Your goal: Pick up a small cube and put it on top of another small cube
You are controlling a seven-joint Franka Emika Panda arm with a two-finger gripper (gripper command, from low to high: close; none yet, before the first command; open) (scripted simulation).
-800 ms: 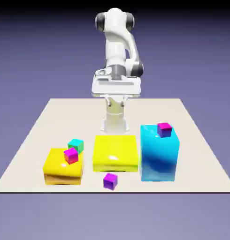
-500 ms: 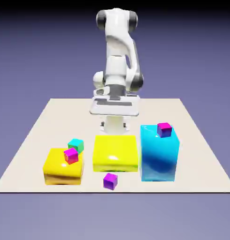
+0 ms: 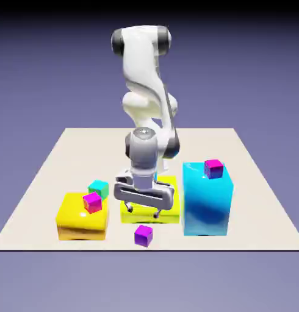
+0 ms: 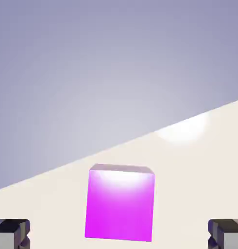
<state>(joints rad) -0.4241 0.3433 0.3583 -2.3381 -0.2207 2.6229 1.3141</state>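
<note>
The small cube [image 3: 143, 235], violet-purple, lies on the table near its front edge, in front of the middle yellow block [image 3: 170, 201]. My gripper [image 3: 143, 211] hangs just above and behind it, open and empty, fingers pointing down. In the hand view the small cube [image 4: 120, 202] fills the lower middle. It sits between the two grey fingertips [image 4: 11, 233], which stand far apart and do not touch it. Two magenta small cubes show: one [image 3: 92, 202] on the left yellow block, one [image 3: 213, 168] on the tall cyan block.
A teal small cube [image 3: 99, 188] sits at the back of the low left yellow block [image 3: 79, 222]. The tall cyan block [image 3: 207, 201] stands to the exterior view's right of the gripper. The table's front edge [image 3: 146, 248] runs just past the violet cube.
The arm has swung forward and down from behind the blocks to just above the middle yellow block, toward the violet cube. None of the cubes has moved.
</note>
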